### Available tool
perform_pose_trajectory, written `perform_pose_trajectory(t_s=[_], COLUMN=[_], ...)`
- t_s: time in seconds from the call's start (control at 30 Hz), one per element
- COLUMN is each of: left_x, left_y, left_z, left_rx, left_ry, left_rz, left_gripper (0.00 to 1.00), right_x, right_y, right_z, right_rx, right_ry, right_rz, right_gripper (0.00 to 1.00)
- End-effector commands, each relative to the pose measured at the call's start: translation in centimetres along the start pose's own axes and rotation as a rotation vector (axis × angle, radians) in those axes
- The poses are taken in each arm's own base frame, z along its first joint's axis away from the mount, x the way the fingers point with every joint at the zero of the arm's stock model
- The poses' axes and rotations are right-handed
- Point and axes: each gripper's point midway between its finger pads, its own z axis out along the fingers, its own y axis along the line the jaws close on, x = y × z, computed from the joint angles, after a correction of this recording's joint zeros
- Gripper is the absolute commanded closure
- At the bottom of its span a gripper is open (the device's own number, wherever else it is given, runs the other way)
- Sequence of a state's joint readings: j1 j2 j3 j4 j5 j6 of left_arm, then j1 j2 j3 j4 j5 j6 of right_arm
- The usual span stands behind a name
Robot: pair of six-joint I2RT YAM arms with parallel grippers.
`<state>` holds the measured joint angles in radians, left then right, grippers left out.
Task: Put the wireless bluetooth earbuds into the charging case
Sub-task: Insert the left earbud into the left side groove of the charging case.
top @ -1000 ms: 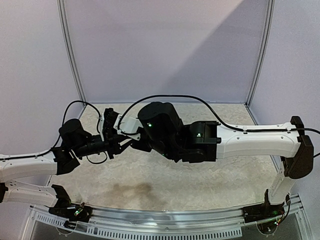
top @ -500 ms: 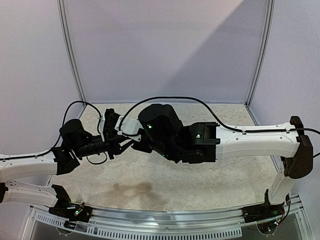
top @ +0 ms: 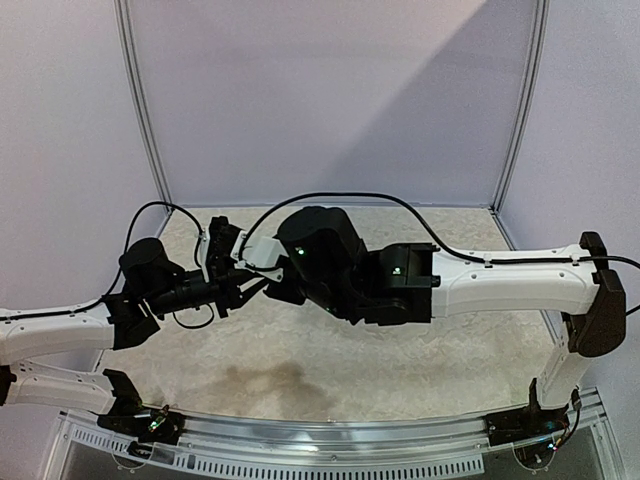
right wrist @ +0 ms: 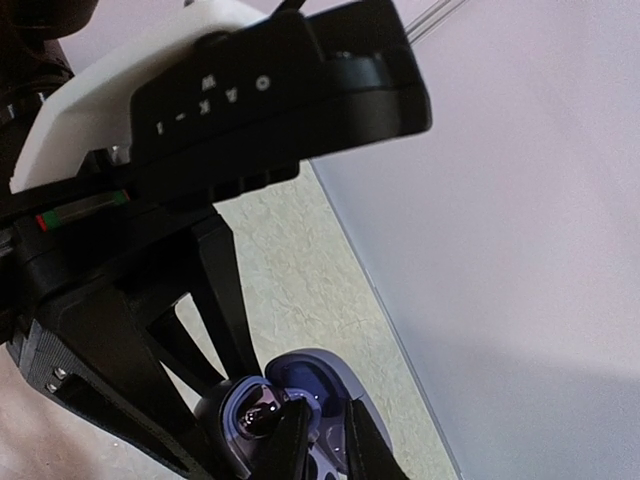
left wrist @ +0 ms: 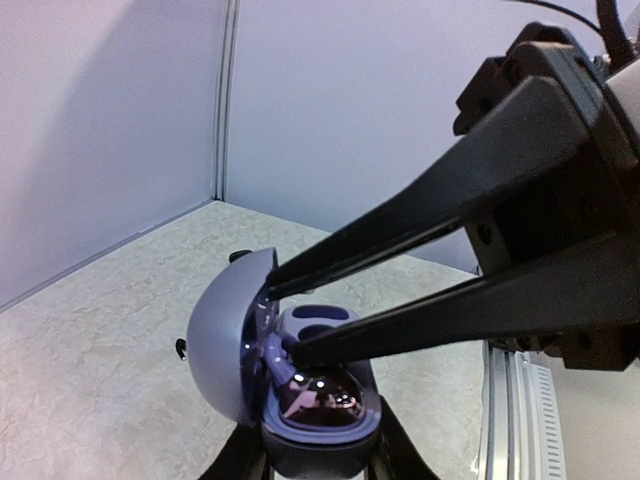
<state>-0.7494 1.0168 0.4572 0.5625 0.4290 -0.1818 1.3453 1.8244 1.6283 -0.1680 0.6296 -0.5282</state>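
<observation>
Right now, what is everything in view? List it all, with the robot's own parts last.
charging case: one, lavender-grey, lid open, between the left gripper's fingers
earbud: one, glossy dark, seated in the charging case
tiny pieces: two, dark, on the table beyond the case; too small to identify
table: one, beige marbled
cable: one, black, arcing across the table's far side
left gripper: black, shut on the case's base
right gripper: black, jaws slightly apart, tips inside the case

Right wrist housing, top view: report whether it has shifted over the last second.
Yes, slightly: the right wrist housing has turned a little, its green light edging rightward, away from the left frame post.
</observation>
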Motion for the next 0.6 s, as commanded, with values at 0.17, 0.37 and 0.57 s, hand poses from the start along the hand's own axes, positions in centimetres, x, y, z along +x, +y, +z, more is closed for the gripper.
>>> perform_pose_trajectory(t_s=[0.17,0.37,0.57], left_x=[-3.3,-3.2,-2.8], left_y=[0.0,-0.1,0.1], left_z=[-0.1,-0.1,-0.2], left_rx=[-0.003,0.003,-0.008], left_ry=[-0.107,-0.104,-0.092], left_rz=[0.017,0.021,0.033], left_gripper=[1.0,1.0,1.0], right_x=[3.0,2.9,2.6], right_y=[0.5,0.5,0.3], right_z=[-0.4,-0.5,-1.0], right_rx=[-0.044,-0.05,-0.064], right_ry=[0.087,0.085,0.078], right_rz=[-0.043,-0.055,-0.035], right_gripper=[0.82,0.8,0.8])
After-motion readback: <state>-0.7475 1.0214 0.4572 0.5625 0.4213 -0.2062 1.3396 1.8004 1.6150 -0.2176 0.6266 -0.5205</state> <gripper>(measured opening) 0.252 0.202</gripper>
